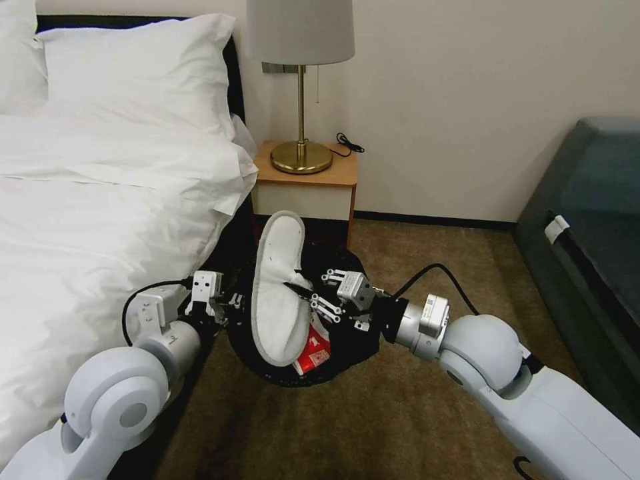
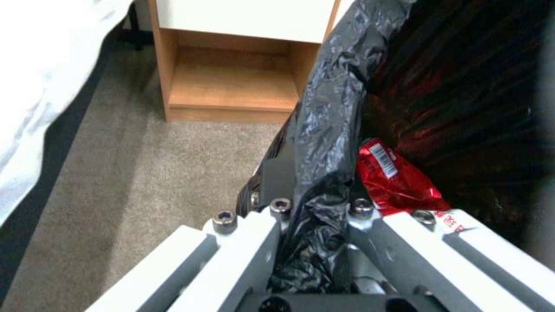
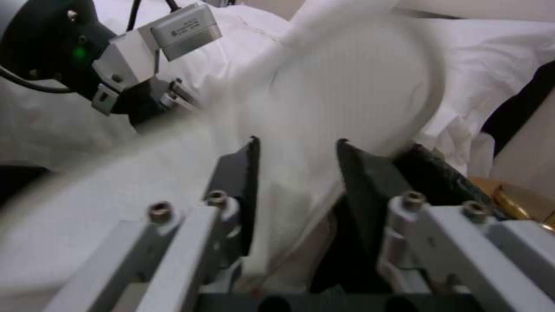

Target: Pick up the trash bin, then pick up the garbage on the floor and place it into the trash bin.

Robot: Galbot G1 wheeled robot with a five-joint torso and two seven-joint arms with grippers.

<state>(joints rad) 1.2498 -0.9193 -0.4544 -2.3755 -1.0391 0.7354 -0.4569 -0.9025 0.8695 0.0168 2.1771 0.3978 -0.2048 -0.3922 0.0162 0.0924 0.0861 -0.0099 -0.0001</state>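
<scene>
trash bin (image 1: 347, 347) held steady by left gripper (image 2: 315, 216), clamped on bag rim — white slipper (image 1: 280, 293) being released by right gripper (image 1: 308, 298) over opening, likely for drop-in.

Head view: looking forward and down from above both arms, taking in the bed (image 1: 100, 220), nightstand (image 1: 307, 183), carpet and the trash bin (image 1: 347, 347) from mid distance.

Left wrist view: sitting right at the left gripper (image 2: 315, 216), facing along its fingers at very close range, showing the bin's bag-lined rim, a red wrapper (image 2: 399, 177) inside, and the nightstand (image 2: 231, 82) beyond.

Right wrist view: sitting at the right gripper (image 3: 295, 173), facing across the bin toward the bed, close against a white slipper (image 3: 341, 95).

Shared: bin, nightstand, bedding.
</scene>
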